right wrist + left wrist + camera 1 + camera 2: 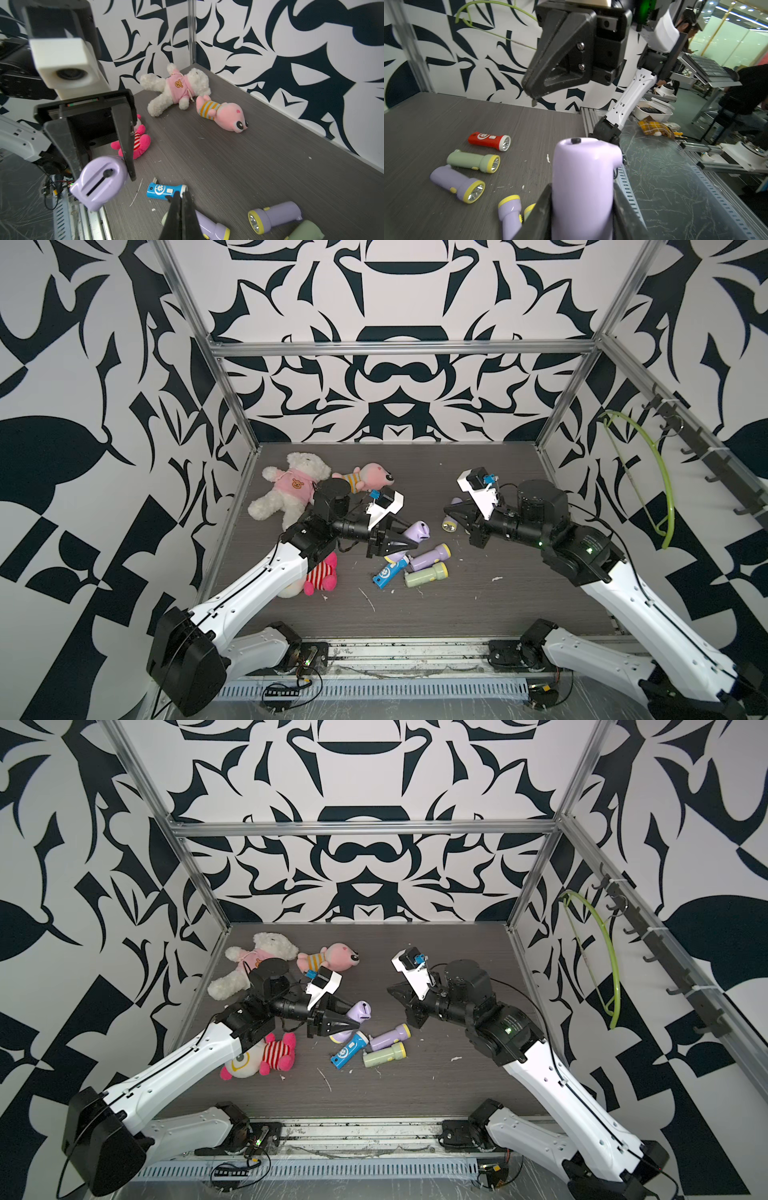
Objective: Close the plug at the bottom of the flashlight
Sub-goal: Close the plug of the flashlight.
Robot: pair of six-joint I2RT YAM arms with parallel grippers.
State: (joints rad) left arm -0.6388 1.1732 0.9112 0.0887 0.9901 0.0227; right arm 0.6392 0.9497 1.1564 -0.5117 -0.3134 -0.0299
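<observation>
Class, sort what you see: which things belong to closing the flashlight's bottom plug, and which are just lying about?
In the job: held purple flashlight; left gripper gripping it; right gripper, shut.

Lying about: blue flashlight; green flashlight; loose purple flashlight; white teddy; pink plush; red-striped plush.

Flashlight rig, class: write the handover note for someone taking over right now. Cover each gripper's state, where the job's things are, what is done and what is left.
Left gripper: shut on the lilac flashlight, held off the table, with its base facing the right arm.
Right gripper: shut, empty, apart from that base.
Done: flashlight lifted and presented.
Left: the base shows a dark slot. Whether the plug is fully closed cannot be told, so check it and press it flush if needed.
</observation>
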